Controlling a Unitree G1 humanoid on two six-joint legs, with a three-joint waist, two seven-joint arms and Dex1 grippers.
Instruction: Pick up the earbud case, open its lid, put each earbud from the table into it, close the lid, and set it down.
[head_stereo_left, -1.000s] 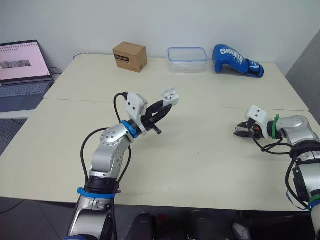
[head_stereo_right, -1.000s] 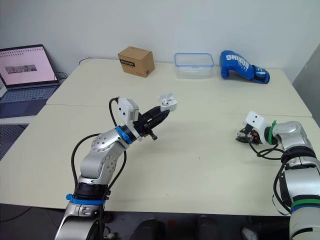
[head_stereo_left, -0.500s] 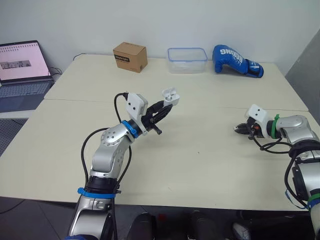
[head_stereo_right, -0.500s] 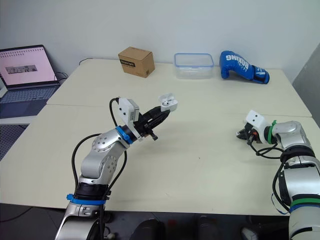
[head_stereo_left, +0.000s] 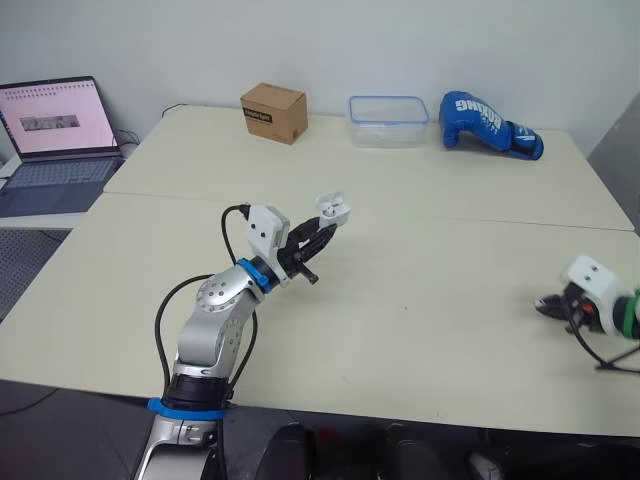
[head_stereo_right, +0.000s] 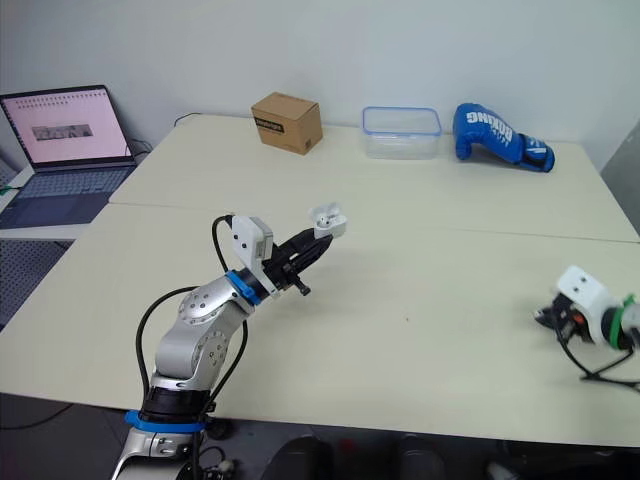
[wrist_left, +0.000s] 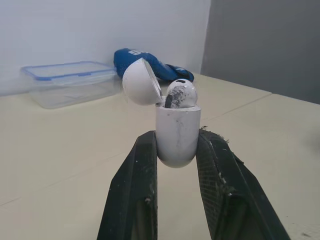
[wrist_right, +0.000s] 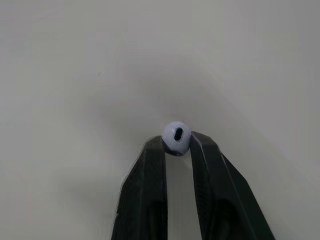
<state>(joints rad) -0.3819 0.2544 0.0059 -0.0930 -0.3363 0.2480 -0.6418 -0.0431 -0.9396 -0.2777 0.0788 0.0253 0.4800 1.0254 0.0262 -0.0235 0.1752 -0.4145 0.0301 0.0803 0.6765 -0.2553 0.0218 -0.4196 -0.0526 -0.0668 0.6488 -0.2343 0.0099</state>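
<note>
My left gripper (head_stereo_left: 322, 222) is shut on the white earbud case (head_stereo_left: 332, 209), held up above the middle of the table. The case's lid (wrist_left: 140, 83) stands open, and one white earbud (wrist_left: 180, 94) sits in the case. My right gripper (head_stereo_left: 545, 305) is low over the table at the right edge. It is shut on the other white earbud (wrist_right: 175, 137), pinched at the fingertips just above the tabletop.
A cardboard box (head_stereo_left: 273, 113), a clear plastic container with a blue rim (head_stereo_left: 389, 120) and a blue boxing glove (head_stereo_left: 490, 125) stand along the far side. An open laptop (head_stereo_left: 50, 125) is on a side table at the left. A seam (head_stereo_left: 470, 218) crosses the tabletop.
The camera has shifted, so the whole scene sits differently. My right gripper has drawn back toward the near right of the table. The left gripper still holds the open case in much the same pose.
</note>
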